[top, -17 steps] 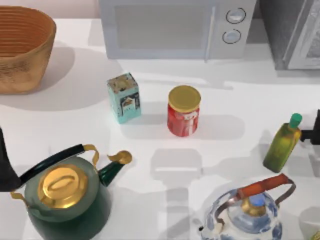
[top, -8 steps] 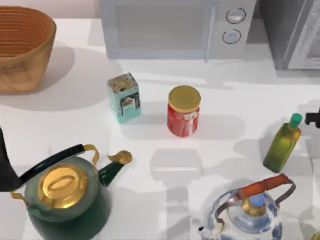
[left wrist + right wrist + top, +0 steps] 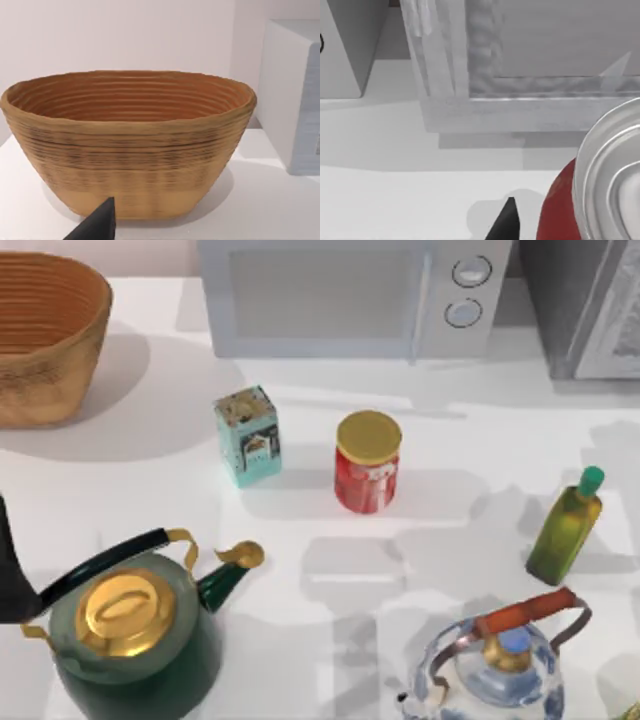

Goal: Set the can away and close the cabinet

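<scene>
Surface (image 3: 150,465): white, carrying everything.
Cabinet (image 3: 545,65): grey, at the surface's far right corner, close ahead of my right wrist.
Basket (image 3: 130,145): woven, far left, before my parked left end effector (image 3: 95,225); grip state: cannot tell.
Can (image 3: 590,195): red with a silver top, right beside my right end effector (image 3: 505,220); whether it is held, I cannot tell.

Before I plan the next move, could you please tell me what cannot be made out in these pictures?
Can: right wrist view, cut off by the frame edge; label unreadable.
Cabinet: top view, cropped by the right edge; interior unseen.
Right claw: right wrist view, mostly outside the frame; grip unclear.
Blue-and-white kettle: top view, base cropped by the bottom edge.
</scene>
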`<state>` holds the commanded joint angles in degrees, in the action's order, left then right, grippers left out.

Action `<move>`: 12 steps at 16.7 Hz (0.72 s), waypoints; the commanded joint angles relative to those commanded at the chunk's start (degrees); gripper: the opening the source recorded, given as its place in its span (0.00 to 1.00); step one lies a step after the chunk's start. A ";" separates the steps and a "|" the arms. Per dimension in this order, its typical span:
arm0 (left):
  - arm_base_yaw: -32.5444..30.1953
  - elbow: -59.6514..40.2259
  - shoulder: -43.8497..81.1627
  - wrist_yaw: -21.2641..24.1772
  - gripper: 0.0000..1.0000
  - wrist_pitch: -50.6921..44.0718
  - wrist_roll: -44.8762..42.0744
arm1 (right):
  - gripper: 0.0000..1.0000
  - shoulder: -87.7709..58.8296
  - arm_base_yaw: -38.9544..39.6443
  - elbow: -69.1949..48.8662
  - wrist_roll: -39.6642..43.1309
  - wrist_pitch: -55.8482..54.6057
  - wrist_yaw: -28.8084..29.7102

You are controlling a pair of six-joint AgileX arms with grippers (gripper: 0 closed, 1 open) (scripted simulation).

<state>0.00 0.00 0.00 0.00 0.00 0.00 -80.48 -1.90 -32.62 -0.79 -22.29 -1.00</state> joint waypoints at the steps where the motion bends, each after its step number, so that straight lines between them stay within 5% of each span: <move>1: 0.00 0.00 0.00 0.00 1.00 0.00 0.00 | 0.00 2.16 0.00 -1.10 0.09 2.30 -0.01; 12: 0.00 0.00 0.00 0.00 1.00 0.00 0.00 | 0.00 8.98 -0.09 -1.16 0.00 6.46 0.14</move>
<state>0.00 0.00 0.00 0.00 0.00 0.00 -71.50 -1.99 -33.78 -0.79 -15.83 -0.85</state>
